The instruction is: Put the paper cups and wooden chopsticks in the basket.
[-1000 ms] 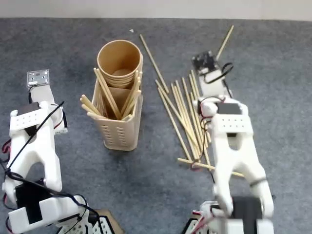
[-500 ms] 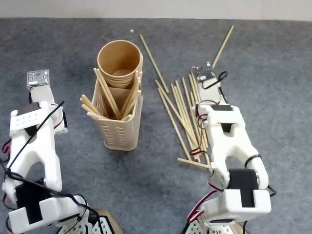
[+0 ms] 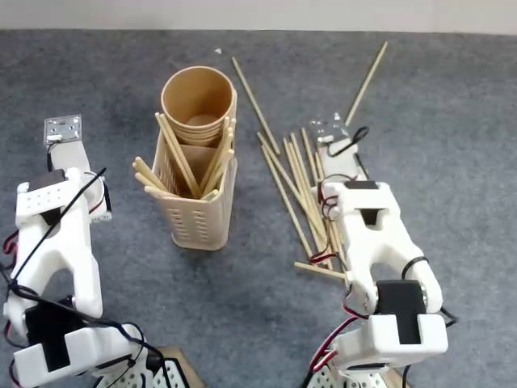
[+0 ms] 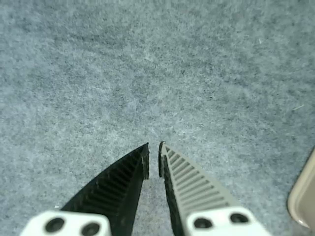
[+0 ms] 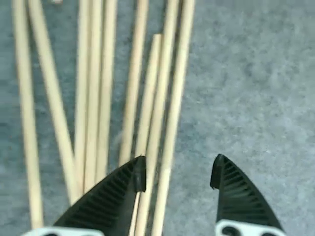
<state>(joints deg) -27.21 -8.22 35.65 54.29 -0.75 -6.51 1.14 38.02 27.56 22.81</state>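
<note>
Basket (image 3: 198,210): standing on grey surface (image 3: 452,121); holds stacked paper cups (image 3: 198,101) and several wooden chopsticks (image 3: 182,162).
Loose chopsticks (image 3: 303,190): scattered on the surface, right of basket.
Right pincer (image 5: 178,172): right of basket, over these sticks, jaws wide apart, empty.
Left pincer (image 4: 153,160): left of basket, jaws all but closed, empty.

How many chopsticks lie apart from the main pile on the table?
2: one chopstick slanting just right of the cup stack, another farther right, beyond the right hand. Others may hide under the right arm.
</note>
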